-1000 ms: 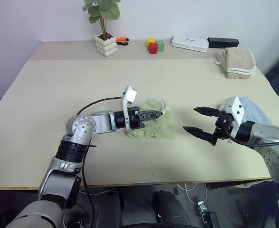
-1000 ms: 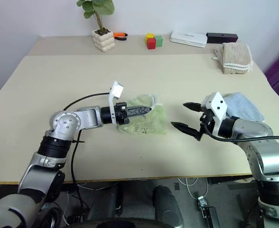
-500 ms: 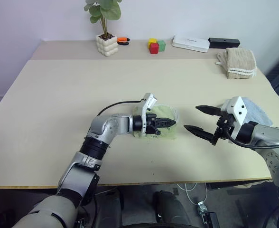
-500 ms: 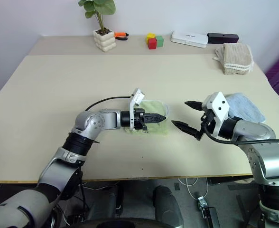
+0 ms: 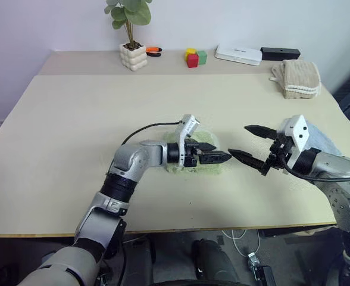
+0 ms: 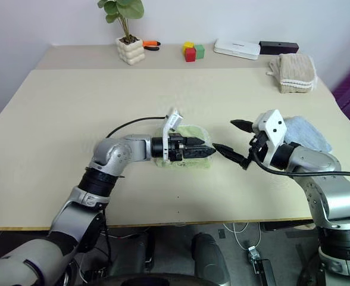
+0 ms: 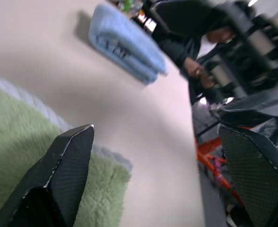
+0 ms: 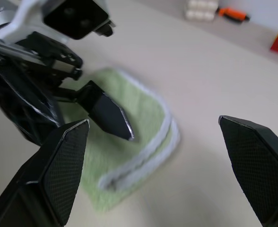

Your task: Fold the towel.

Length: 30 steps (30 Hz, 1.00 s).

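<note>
Near the middle of the table (image 5: 74, 119) lay the towel (image 5: 208, 168), light green with white edging, folded into a small bundle and flat on the surface. Left gripper (image 5: 211, 152) reached across it from the robot's left, pointing level toward the right arm, black fingers spread apart with nothing between them; the wrist view showed green terry directly under one finger (image 7: 58, 179), contact not determinable. Right gripper (image 5: 249, 144) sat just to the right of the towel, aimed back toward the left one, fingers wide apart and holding nothing. Its lower fingertip came close to the left gripper's tips, with no clear gap visible between them in the head views. Right wrist view showed the doubled white edge of the towel (image 8: 143, 146) curving along the fold, with a left finger (image 8: 106, 113) above the cloth.

Light blue folded towel (image 6: 309, 134) rested behind the right forearm, partly hidden by it. Beige folded towel (image 5: 297, 77) sat at the far right of the table. Along the back edge: potted plant (image 5: 131, 36), coloured blocks (image 5: 194, 57), white box (image 5: 238, 54), black box (image 5: 280, 53).
</note>
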Available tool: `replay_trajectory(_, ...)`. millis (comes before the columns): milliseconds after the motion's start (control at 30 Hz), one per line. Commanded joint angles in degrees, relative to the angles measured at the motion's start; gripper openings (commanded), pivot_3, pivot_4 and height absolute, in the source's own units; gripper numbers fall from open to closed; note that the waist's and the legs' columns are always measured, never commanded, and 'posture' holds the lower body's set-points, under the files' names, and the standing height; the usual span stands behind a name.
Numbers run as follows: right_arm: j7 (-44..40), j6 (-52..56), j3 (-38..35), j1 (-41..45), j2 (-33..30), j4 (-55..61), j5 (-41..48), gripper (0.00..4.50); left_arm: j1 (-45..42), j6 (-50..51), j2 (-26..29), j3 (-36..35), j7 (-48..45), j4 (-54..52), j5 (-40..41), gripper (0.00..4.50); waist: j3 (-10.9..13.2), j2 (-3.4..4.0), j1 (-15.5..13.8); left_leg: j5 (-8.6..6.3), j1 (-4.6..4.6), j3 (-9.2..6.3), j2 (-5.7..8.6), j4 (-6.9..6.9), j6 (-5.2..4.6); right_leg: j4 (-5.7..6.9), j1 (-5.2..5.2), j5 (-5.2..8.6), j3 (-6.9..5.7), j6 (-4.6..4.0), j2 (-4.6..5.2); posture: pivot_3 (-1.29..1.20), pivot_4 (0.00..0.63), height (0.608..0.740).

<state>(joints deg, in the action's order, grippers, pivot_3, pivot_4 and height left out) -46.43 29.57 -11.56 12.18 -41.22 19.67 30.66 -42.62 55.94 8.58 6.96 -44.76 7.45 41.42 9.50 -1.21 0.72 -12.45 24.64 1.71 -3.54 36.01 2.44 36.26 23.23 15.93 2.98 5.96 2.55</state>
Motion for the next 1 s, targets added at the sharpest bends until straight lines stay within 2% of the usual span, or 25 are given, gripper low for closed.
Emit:
replay_trajectory(33, 2.2, -0.7, -0.7, 2.6, 1.6, -1.1, 0.3, 4.5, -1.1, 2.4, 1.1, -5.5, -0.2, -5.7, 5.1, 4.39, 0.0, 0.01, -0.1, 0.0, 0.0, 0.0, 0.0, 0.01, 0.0, 0.01, -0.01, 0.0, 0.0, 0.01, 0.0, 0.0, 0.15, 0.74)
replay_trajectory(133, 6.2, -2.3, -0.2, 6.0, 4.3, -3.7, -2.2, 4.5, -2.4, 2.0, 2.3, -11.6, 3.4, -4.0, 6.4, 4.39, 0.0, 0.01, -0.1, 0.0, -0.02, 0.0, 0.01, 0.13, 0.0, 0.08, -0.04, -0.01, 0.0, 0.04, 0.01, 0.0, 0.15, 0.74)
replay_trajectory(233, 13.1, -1.3, 0.9, 8.8, 8.5, -6.2, -5.0, 3.63, -3.7, -0.4, 2.4, -17.5, 8.8, 0.3, 6.0, 3.58, 0.0, 0.0, -0.1, 0.01, -0.03, -0.01, 0.0, 0.15, -0.01, 0.14, -0.04, -0.04, 0.0, 0.09, 0.0, 0.0, 0.15, 0.74)
replay_trajectory(333, 19.4, -1.1, 3.0, 10.2, 14.2, -5.6, -7.0, 2.22, -3.7, -5.2, 1.0, -21.1, 14.1, 3.3, 4.1, 2.12, 0.0, 0.01, -0.1, 0.01, -0.03, -0.01, 0.01, 0.11, -0.01, 0.16, -0.03, -0.05, 0.0, 0.12, 0.0, 0.0, 0.15, 0.74)
replay_trajectory(467, 29.5, 0.4, 6.1, 11.9, 23.6, -4.3, -10.2, 0.12, -1.8, -11.5, -1.0, -19.2, 17.2, 4.5, -1.0, 0.02, 0.0, 0.01, -0.2, 0.02, -0.02, 0.0, 0.01, 0.07, 0.0, 0.21, 0.02, -0.16, -0.01, 0.32, 0.01, 0.0, 0.15, 0.74)
replay_trajectory(600, 36.7, 0.0, 7.6, 12.6, 29.6, -4.7, -13.8, 0.05, -0.5, -15.2, -5.0, -17.6, 20.0, 4.5, -3.6, 0.0, 0.0, 0.01, -0.3, 0.02, 0.01, 0.03, 0.02, 0.1, 0.02, 0.22, 0.02, -0.16, -0.01, 0.32, 0.04, 0.0, 0.15, 0.74)
replay_trajectory(767, 40.7, -0.1, 8.6, 11.0, 32.5, -4.7, -16.4, 0.05, 2.4, -17.3, -8.7, -13.7, 21.4, 2.2, -6.5, 0.0, 0.0, 0.02, -0.1, 0.02, 0.02, 0.03, 0.03, 0.1, 0.01, 0.22, 0.02, -0.17, -0.01, 0.32, 0.05, 0.0, 0.15, 0.74)
replay_trajectory(1000, 45.7, -1.0, 12.8, 6.6, 38.9, -4.7, -20.2, 0.05, 7.3, -18.4, -10.1, -7.3, 23.3, -0.7, -11.6, 0.0, 0.0, 0.03, 0.2, 0.02, 0.0, 0.04, 0.01, 0.05, 0.01, 0.35, 0.14, -0.17, 0.02, 0.33, 0.01, 0.0, 0.15, 0.74)
